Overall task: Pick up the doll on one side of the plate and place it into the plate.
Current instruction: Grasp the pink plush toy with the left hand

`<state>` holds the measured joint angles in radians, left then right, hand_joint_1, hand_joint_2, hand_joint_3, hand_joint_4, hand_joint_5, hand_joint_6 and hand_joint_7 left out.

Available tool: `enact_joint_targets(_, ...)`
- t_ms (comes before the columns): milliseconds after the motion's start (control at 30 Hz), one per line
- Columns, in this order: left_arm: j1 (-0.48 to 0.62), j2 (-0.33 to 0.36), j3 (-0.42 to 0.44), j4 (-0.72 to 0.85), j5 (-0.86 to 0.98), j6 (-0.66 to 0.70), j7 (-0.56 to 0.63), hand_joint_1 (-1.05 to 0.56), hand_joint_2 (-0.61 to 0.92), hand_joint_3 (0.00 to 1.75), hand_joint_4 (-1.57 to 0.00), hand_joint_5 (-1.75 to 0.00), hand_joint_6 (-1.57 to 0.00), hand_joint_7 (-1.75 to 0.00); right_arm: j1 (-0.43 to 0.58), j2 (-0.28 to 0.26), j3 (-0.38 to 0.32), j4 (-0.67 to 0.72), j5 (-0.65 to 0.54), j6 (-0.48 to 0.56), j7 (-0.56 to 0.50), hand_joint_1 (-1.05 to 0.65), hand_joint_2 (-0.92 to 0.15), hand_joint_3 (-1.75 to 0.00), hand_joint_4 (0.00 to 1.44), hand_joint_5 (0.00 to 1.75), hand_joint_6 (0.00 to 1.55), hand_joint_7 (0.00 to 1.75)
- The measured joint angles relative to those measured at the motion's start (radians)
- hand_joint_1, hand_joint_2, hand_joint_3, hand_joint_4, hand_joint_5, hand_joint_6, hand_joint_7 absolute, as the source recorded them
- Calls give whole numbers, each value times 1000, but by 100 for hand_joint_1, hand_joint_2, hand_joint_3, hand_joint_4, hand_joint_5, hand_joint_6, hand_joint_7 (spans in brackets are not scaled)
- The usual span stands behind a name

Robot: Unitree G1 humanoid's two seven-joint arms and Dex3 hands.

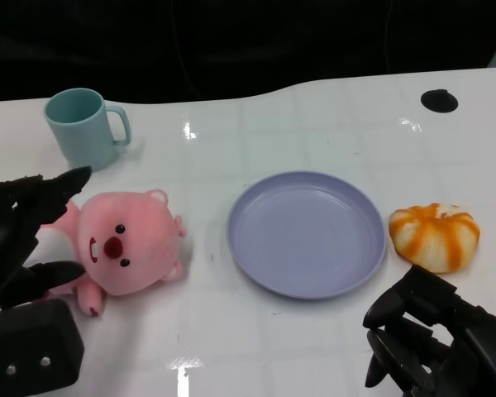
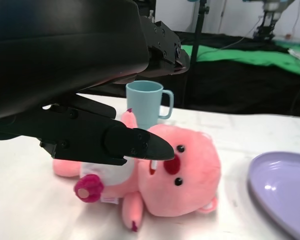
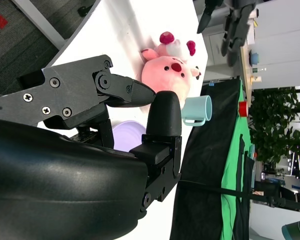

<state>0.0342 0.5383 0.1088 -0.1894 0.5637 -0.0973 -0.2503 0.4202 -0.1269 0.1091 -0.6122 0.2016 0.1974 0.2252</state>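
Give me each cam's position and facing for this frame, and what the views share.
Head view: sits high on the robot, looking down at the table; left hand at lower left, right hand at lower right.
Left wrist view: behind the left hand, looking low across the table at the pink doll.
Right wrist view: behind the right hand, turned sideways, facing the doll and the teal mug.
Shared: doll, mug and purple plate show in all three views.
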Motion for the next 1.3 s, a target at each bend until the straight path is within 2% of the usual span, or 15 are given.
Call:
enact_joint_targets(267,-89,60,-92,109,76,77,-33,-68,87,0,0,-12,-10,-1,1,0,2,-5,-2,2,-8,-34,-92,-56,55,174,45,162)
enact_joint_targets(600,-232,89,-228,321,135,101,-43,-70,87,0,0,-11,-10,0,2,-1,5,-8,-3,12,-13,-34,-92,-56,57,174,46,161)
enact_joint_targets(800,-349,84,-331,524,154,95,-42,-67,88,1,-3,-10,-11,-1,4,-1,5,-10,-3,15,-14,-34,-92,-55,57,174,46,161)
enact_joint_targets(967,-448,49,-397,702,156,79,-18,-60,91,1,-6,-8,-11,0,5,-1,6,-12,-4,14,-14,-34,-91,-54,58,174,46,160)
enact_joint_targets(1133,-523,26,-446,841,159,59,14,-49,90,0,-10,-6,-13,-1,9,-1,5,-14,-3,14,-15,-35,-92,-54,58,174,46,160)
enact_joint_targets(1300,-579,9,-490,948,160,35,41,-44,92,0,-14,-6,-14,-1,10,-1,5,-14,-1,14,-11,-35,-92,-54,57,174,46,160)
